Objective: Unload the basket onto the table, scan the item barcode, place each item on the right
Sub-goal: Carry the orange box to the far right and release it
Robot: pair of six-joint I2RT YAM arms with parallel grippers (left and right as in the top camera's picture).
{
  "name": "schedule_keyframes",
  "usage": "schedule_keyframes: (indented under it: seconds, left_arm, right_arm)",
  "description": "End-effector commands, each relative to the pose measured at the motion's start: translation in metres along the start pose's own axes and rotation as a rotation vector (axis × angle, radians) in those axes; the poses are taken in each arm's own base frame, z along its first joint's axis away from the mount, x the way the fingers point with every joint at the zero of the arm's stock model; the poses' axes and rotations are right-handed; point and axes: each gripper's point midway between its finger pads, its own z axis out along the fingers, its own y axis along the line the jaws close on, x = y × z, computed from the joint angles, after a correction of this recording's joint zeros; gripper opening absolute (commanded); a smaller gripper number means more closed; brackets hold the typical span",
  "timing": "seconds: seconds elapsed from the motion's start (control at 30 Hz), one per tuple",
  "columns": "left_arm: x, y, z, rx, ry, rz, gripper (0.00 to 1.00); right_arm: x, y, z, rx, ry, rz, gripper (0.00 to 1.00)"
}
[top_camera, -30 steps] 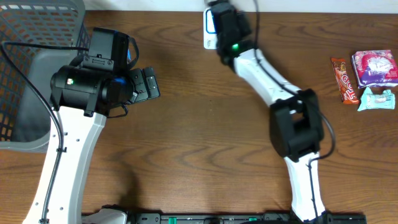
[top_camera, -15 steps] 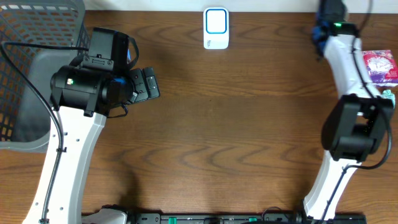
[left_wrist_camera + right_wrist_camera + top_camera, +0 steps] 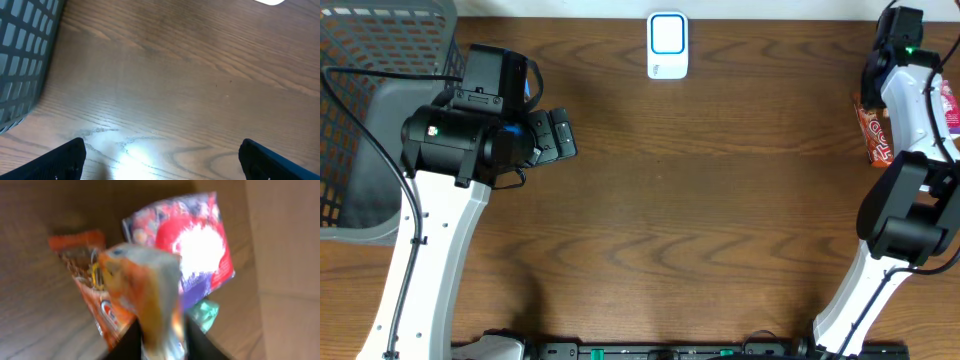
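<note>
The left claw (image 3: 160, 167) gaped wide above the grained wooden tabletop (image 3: 165, 75); a crinkly orange snack packet (image 3: 142, 290) stood within the right claw (image 3: 162, 345), grip untellable through blur.

The dark brown wooden table (image 3: 720, 200) bears a grey mesh basket (image 3: 25, 50) left of the jaws of the left gripper (image 3: 162, 162). A white, blue-framed rectangular scanner (image 3: 667, 45) lies ahead of them to the right. An orange candy bar wrapper (image 3: 75, 250), a purple-pink pouch (image 3: 200, 245) and a teal packet (image 3: 206, 314) lie beyond the jaws of the right gripper (image 3: 160, 347).
</note>
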Motion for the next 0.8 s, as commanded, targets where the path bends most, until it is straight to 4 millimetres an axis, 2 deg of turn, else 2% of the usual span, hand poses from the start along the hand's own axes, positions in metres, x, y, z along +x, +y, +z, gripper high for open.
schedule_keyframes:
  seconds: [0.0, 0.1, 0.23, 0.37, 0.47, 0.5, 0.57, 0.67, 0.77]
  left_arm:
    - [-0.004, 0.001, -0.004, -0.003, -0.017, 0.006, 0.98]
    - [-0.004, 0.001, -0.004, -0.003, -0.017, 0.006, 0.98]
    - [-0.004, 0.001, -0.004, -0.003, -0.017, 0.006, 0.98]
    - [-0.004, 0.001, -0.004, -0.003, -0.017, 0.006, 0.98]
    - [-0.004, 0.001, -0.004, -0.003, -0.017, 0.006, 0.98]
    - [-0.004, 0.001, -0.004, -0.003, -0.017, 0.006, 0.98]
    - [-0.004, 0.001, -0.004, -0.003, -0.017, 0.006, 0.98]
    - [-0.004, 0.001, -0.004, -0.003, -0.017, 0.006, 0.98]
    - [-0.004, 0.001, -0.004, -0.003, -0.017, 0.006, 0.98]
  right_arm:
    - [0.01, 0.004, 0.006, -0.003, 0.023, -0.053, 0.4]
    - [0.011, 0.005, 0.006, -0.004, 0.026, -0.028, 0.66]
    - [0.008, 0.002, 0.0, -0.001, 0.012, 0.066, 0.77]
    - [-0.004, -0.009, -0.025, 0.0, -0.044, 0.181, 0.84]
    - [-0.018, -0.026, -0.06, -0.004, -0.125, 0.278, 0.92]
    - [-0.022, -0.032, -0.074, -0.006, -0.155, 0.314, 0.97]
    - [-0.026, -0.045, -0.107, -0.019, -0.209, 0.379, 0.99]
    - [-0.017, -0.052, -0.159, -0.097, -0.252, 0.45, 0.99]
    - [0.005, -0.048, -0.204, -0.226, -0.239, 0.546, 0.99]
